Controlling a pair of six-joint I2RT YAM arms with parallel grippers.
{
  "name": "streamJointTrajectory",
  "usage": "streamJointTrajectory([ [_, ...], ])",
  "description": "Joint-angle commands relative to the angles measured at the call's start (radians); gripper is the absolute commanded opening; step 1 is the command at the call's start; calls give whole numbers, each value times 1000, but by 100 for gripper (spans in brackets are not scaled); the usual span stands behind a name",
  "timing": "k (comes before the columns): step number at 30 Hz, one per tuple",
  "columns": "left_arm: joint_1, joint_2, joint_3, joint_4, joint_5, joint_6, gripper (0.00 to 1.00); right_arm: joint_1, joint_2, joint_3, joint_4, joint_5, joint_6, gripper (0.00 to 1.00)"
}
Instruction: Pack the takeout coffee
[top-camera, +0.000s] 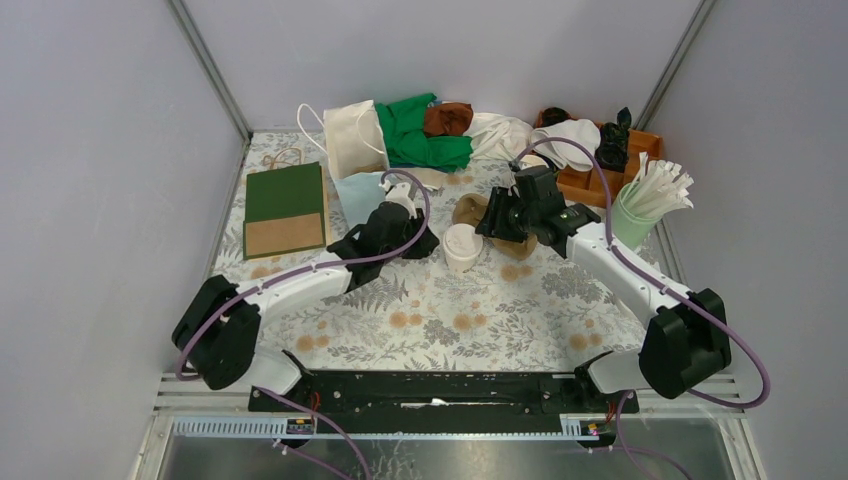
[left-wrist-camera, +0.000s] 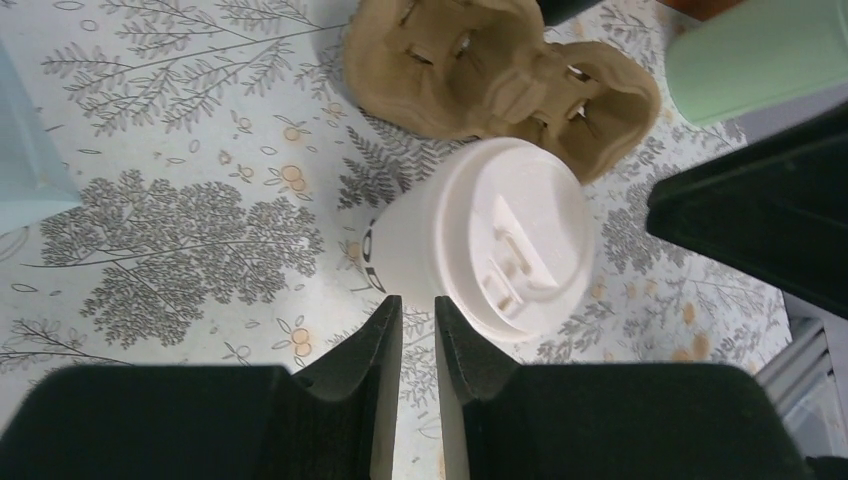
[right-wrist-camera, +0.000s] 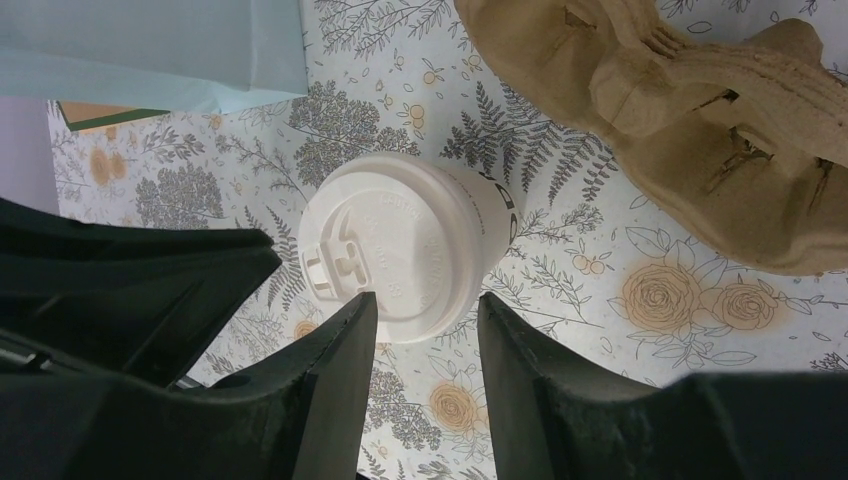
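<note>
1. Cup (top-camera: 462, 246) stands upright on the floral table (top-camera: 450, 320) with its white lid (left-wrist-camera: 515, 250) on. It is mid-table, between both grippers.
2. Pulp tray (top-camera: 466, 211) lies just behind the cup; the cup is not in it.
3. Left gripper (left-wrist-camera: 418, 305): jaws nearly together with a thin gap and nothing between. The tips are close to the cup's wall; can't tell if they touch.
4. Right gripper (right-wrist-camera: 424, 305): jaws spread and empty, tips at the lid's edge on the cup's other side.
5. Pale blue bag (top-camera: 360, 195) sits behind the left gripper. Flat green-brown bag (top-camera: 285, 208) lies well to the left.
6. Green holder (top-camera: 632, 222) with white sticks stands at the right edge.
</note>
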Motion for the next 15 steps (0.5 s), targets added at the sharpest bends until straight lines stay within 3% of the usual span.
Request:
streamJointTrajectory([
  [1, 25, 19, 56, 79, -11, -4, 22, 4, -24, -8, 51, -22, 4, 49],
  [15, 64, 90, 72, 144, 111, -34, 23, 4, 50, 10, 35, -43, -16, 48],
])
